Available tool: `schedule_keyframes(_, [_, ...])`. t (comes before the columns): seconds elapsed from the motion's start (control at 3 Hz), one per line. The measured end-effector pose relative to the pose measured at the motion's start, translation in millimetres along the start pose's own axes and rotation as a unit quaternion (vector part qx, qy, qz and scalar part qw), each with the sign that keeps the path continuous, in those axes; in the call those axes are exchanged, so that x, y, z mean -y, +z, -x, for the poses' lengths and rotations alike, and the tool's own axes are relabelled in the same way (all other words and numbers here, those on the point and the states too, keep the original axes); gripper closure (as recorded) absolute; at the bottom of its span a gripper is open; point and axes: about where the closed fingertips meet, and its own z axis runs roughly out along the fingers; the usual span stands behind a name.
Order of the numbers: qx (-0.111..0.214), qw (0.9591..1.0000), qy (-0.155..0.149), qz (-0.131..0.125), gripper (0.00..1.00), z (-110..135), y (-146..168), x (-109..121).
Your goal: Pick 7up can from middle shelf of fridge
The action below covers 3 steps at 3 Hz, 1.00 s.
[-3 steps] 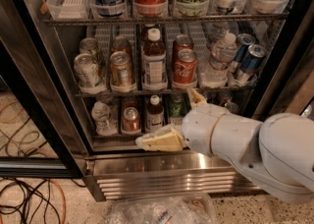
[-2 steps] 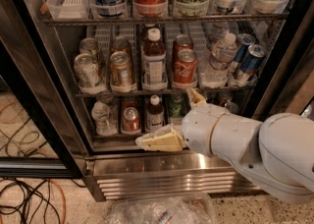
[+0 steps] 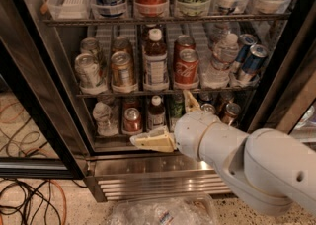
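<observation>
The fridge (image 3: 47, 95) stands open in front of me. The 7up can (image 3: 89, 71), pale green and white with a silver top, stands at the left end of the middle shelf (image 3: 168, 91), with a second similar can behind it. My gripper (image 3: 169, 120) is below and to the right of it, in front of the bottom shelf. Its cream fingers (image 3: 150, 141) are spread apart and hold nothing. The white arm comes in from the lower right.
On the middle shelf a copper-orange can (image 3: 122, 69), a brown bottle (image 3: 156, 61), a red Coca-Cola can (image 3: 186, 67), a water bottle (image 3: 219, 58) and blue cans (image 3: 251, 62) stand to the right. Taller cans fill the upper rack. Cables (image 3: 29, 199) lie on the floor.
</observation>
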Motion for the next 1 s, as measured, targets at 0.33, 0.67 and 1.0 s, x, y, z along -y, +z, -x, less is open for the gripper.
schedule_keyframes(0.33, [0.015, 0.9992, -0.003, -0.036, 0.00, -25, 10, 4])
schedule_keyframes(0.67, [0.051, 0.9979, -0.026, -0.028, 0.00, -12, 42, -25])
schedule_keyframes(1.0, [0.063, 0.9970, -0.002, -0.045, 0.00, -13, 48, -17])
